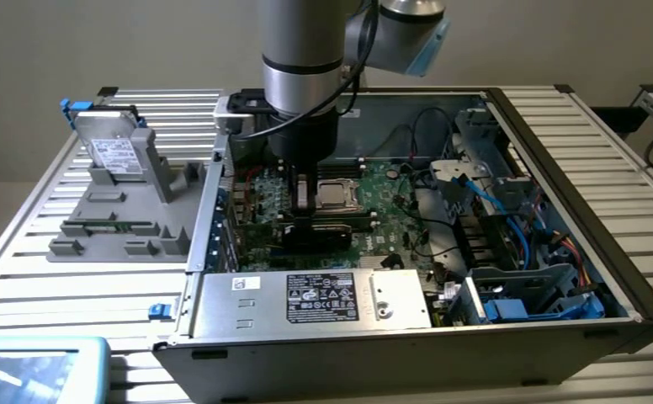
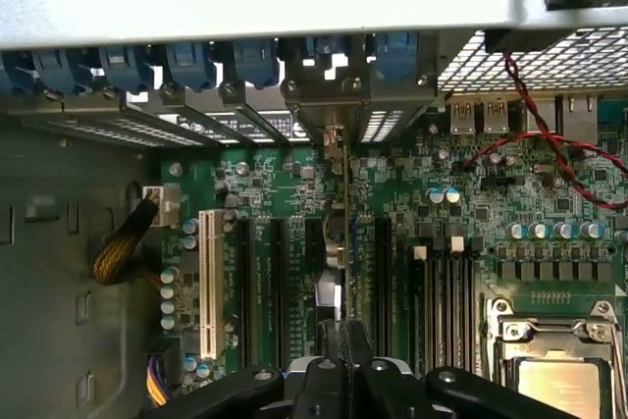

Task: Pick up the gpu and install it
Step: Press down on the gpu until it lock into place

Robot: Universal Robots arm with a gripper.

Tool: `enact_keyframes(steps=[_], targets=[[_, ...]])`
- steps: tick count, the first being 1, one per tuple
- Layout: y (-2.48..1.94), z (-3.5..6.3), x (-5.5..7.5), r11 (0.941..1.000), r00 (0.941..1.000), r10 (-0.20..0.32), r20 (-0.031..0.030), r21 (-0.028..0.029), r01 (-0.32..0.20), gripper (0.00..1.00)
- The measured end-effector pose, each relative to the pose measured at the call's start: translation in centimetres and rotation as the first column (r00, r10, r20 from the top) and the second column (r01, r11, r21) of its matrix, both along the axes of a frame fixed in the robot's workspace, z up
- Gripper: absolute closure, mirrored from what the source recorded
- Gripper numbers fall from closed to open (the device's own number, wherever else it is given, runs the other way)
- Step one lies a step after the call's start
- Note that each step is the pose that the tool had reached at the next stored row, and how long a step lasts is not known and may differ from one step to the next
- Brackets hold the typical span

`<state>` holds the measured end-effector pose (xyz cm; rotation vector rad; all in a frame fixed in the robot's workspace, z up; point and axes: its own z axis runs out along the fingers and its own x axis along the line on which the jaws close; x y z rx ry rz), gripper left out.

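Gripper [image 2: 345, 365] clamps thin gpu [image 2: 345, 242] edge-on, seemingly over motherboard [image 2: 294, 193].

The arm [image 1: 300, 55] is a thick silver-grey metal tube with a dark band around it, and a black cable runs down its side. A pale blue cap [image 1: 426, 50] closes the joint, and the black gripper [image 2: 345, 365] carries round screws.
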<state>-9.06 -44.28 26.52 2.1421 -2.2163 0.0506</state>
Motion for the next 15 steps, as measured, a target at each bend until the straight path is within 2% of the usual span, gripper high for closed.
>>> enact_keyframes(steps=[4,6,8,11,13,15], targets=[[-0.01,1.21,-0.1,1.0000,1.0000,-0.005,-0.0026,0.0005,0.005,0.88],[-0.01,1.47,-0.2,1.0000,1.0000,-0.006,-0.0037,0.0066,0.006,0.88],[-0.01,1.69,-0.3,0.9999,1.0000,-0.006,-0.0053,0.0104,0.006,0.88],[-0.01,2.05,-0.5,0.9999,0.9999,-0.006,-0.0109,0.0128,0.006,0.88],[0.00,2.38,-0.6,0.9999,0.9998,-0.006,-0.0185,0.0128,0.006,0.88],[0.04,2.39,-0.6,0.9999,0.9998,-0.006,-0.0207,0.0130,0.006,0.88]])
